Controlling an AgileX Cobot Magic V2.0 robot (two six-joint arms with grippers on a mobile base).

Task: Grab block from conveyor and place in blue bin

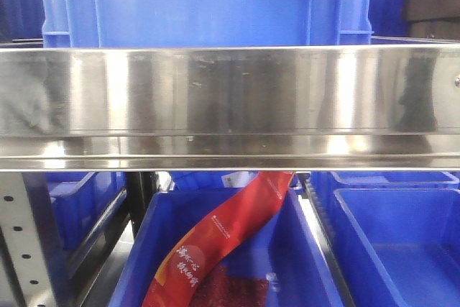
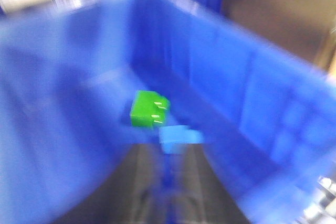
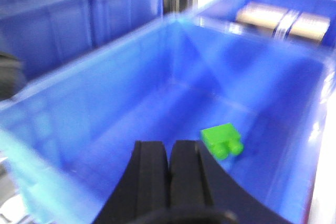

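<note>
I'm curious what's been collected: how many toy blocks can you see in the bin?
2: a green block lying on the blue bin floor, and a blue block beside it. Blur may hide others.

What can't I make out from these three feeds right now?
- Front view: the steel rail fills the middle and hides both arms and the conveyor; the red packet is cut off by the rail and the bottom edge.
- Left wrist view: motion blur; the shape of the left claw's tips is unclear.
- Right wrist view: right claw looks shut and empty; the bin is blurred.
</note>
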